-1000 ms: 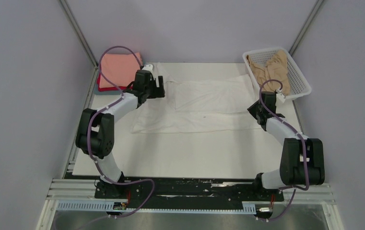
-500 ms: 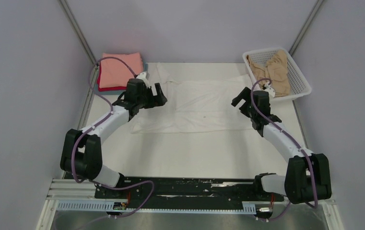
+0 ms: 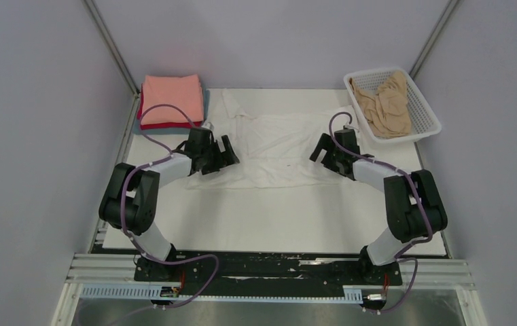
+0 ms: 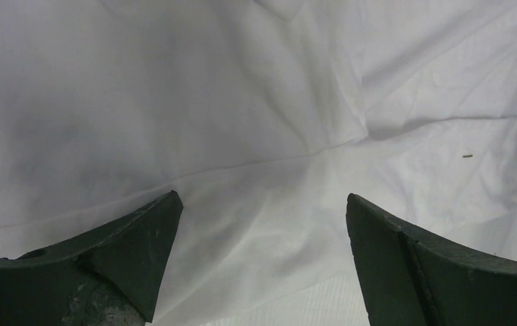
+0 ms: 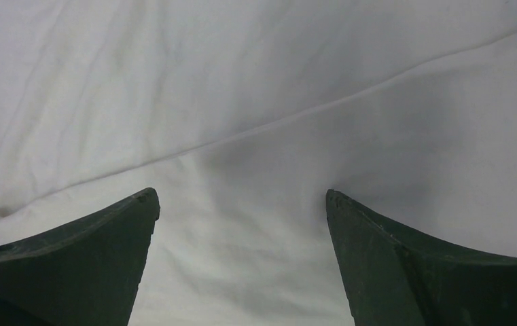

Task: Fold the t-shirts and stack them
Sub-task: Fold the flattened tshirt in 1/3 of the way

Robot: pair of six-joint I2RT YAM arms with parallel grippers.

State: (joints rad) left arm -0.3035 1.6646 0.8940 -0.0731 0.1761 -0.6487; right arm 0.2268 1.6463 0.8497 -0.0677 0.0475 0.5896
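Observation:
A white t-shirt (image 3: pixel 276 146) lies partly folded across the middle of the table, its cloth filling both wrist views (image 4: pixel 255 102) (image 5: pixel 255 88). My left gripper (image 3: pixel 227 154) hovers open over the shirt's left part, nothing between its fingers (image 4: pixel 126 251). My right gripper (image 3: pixel 321 151) stands open over the shirt's right part, its fingers (image 5: pixel 391 258) wide apart above the cloth. A folded salmon-pink t-shirt (image 3: pixel 171 99) tops a stack at the back left, with a red one (image 3: pixel 152 125) under it. A tan t-shirt (image 3: pixel 383 102) lies crumpled in the basket.
The white mesh basket (image 3: pixel 425 112) stands at the back right corner of the white table (image 3: pixel 276 224). Metal frame posts rise at both back corners, with grey walls all round.
The right arm has swung in toward the shirt's middle, the left one toward the front, and both have lowered. The right gripper has opened and let go of the white cloth, which now lies folded in.

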